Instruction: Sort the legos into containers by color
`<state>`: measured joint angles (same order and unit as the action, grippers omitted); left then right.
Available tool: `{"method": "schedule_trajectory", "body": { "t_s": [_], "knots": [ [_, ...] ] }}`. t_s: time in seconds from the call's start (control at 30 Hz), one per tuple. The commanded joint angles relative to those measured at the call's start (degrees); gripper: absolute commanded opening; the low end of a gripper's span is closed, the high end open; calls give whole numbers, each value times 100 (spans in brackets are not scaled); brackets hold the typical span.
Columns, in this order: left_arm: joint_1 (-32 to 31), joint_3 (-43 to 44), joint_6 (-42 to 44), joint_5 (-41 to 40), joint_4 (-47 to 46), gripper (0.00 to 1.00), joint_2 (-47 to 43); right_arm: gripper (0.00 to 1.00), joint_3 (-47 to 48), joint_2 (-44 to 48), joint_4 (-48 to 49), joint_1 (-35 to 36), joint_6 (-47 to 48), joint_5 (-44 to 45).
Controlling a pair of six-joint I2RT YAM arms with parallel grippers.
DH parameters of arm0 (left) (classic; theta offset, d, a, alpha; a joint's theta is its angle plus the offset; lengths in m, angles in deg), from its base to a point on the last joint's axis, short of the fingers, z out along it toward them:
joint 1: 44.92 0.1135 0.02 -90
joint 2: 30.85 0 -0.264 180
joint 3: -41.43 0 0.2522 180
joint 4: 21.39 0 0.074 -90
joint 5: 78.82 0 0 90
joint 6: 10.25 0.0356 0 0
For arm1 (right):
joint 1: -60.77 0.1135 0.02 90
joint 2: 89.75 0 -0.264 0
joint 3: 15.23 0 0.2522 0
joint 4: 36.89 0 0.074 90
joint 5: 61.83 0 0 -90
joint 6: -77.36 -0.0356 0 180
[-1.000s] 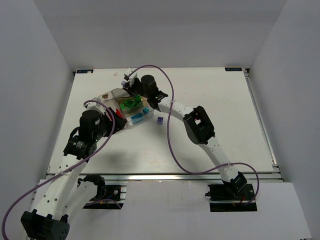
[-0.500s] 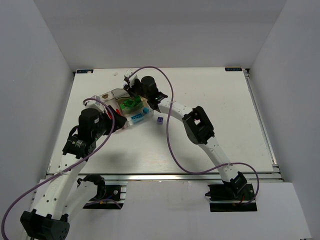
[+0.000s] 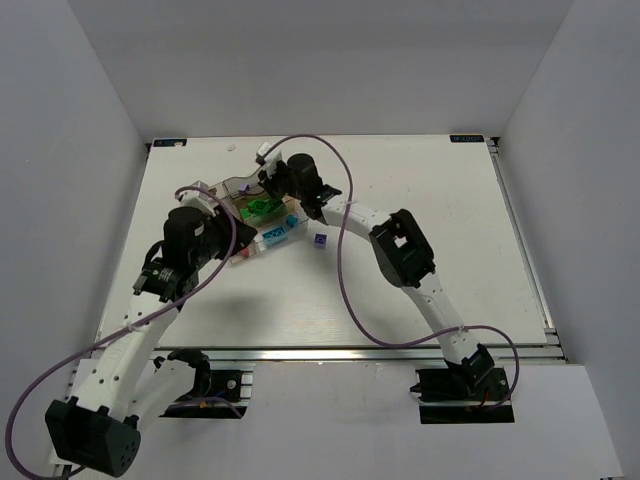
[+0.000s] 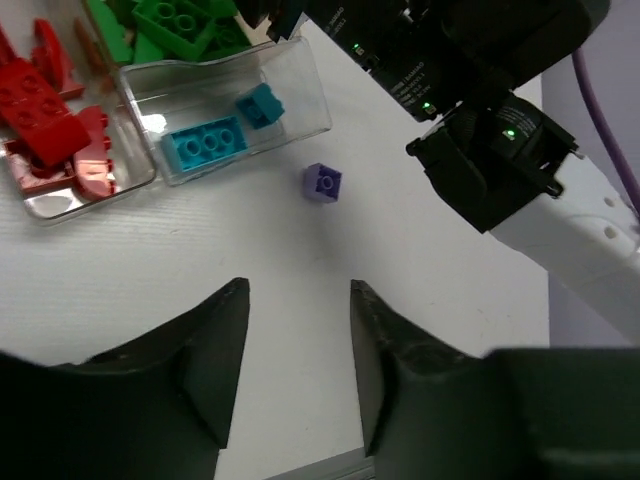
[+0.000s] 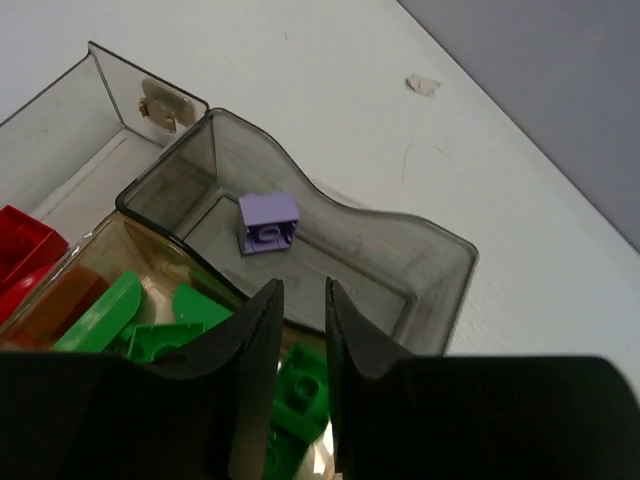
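The clear box (image 3: 270, 235) holds red legos (image 4: 45, 110), green legos (image 4: 170, 20) and two cyan legos (image 4: 205, 143) in separate compartments. One pale purple lego (image 5: 268, 222) lies in the smoky open container (image 5: 400, 260). Another purple lego (image 4: 322, 183) sits loose on the table right of the box, also in the top view (image 3: 319, 240). My right gripper (image 5: 303, 285) hovers over the green compartment and smoky container edge, jaws a narrow gap apart and empty. My left gripper (image 4: 298, 290) is open and empty, above the table near the loose purple lego.
The right arm's black and white links (image 4: 500, 150) stretch across the table just right of the box. A purple cable (image 3: 345, 280) loops over the table. A small white scrap (image 5: 422, 84) lies beyond the smoky container.
My left arm has swung farther up over the box's left side, covering the red compartment in the top view. My right gripper has shifted slightly to the right.
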<state>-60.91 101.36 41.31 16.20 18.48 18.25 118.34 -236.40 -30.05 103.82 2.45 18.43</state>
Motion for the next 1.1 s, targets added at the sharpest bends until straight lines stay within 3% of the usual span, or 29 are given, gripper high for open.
{"method": "schedule_trajectory", "body": {
  "t_s": [0.0, 0.03, 0.07, 0.17, 0.2, 0.23, 0.27, 0.3, 0.33, 0.37, 0.5, 0.7, 1.07],
  "knots": [
    [-27, 208, 3, 745, -720, 46, 564, 27, -123, 1382, -326, -384, -778, -10],
    [-88, 225, 3, 1077, -843, 33, 766, 18, -499, 1863, -416, -698, -971, -124],
    [-89, 260, -6, 1220, -1001, 29, 1211, 3, -711, 2094, -521, -814, -1130, -290],
    [-377, 611, 108, 1414, -1073, 26, 2143, 1, -1336, 2877, -1284, -1464, -1465, -1098],
    [-474, 847, 221, 1397, -1055, 28, 2374, 10, -1450, 3157, -1548, -1736, -1465, -1544],
    [-571, 997, 283, 1301, -1003, 31, 2593, 35, -1678, 3282, -2046, -2008, -1439, -1792],
    [-790, 1164, 432, 1196, -794, 44, 3022, 47, -1793, 3379, -2434, -2141, -1308, -2125],
    [-905, 1557, 512, 1108, -661, 49, 3244, 61, -1890, 3562, -2734, -2412, -976, -2599],
    [-1019, 1744, 582, 1002, -512, 54, 3455, 82, -2013, 3625, -3276, -2537, -825, -2804],
    [-1247, 1920, 705, 758, -249, 63, 3657, 89, -2214, 3695, -3534, -2904, -658, -3058],
    [-1757, 2624, 890, 89, 201, 71, 4632, 89, -3110, 4230, -4257, -3390, 28, -3789],
    [-2276, 3599, 1127, -1177, 957, 73, 5661, 89, -4500, 5101, -3695, -3584, 293, -4045],
    [-2453, 4426, 1681, -2338, 1107, 78, 6515, 89, -4563, 5015, -3598, -3646, -32, -4185]
  ]
}}
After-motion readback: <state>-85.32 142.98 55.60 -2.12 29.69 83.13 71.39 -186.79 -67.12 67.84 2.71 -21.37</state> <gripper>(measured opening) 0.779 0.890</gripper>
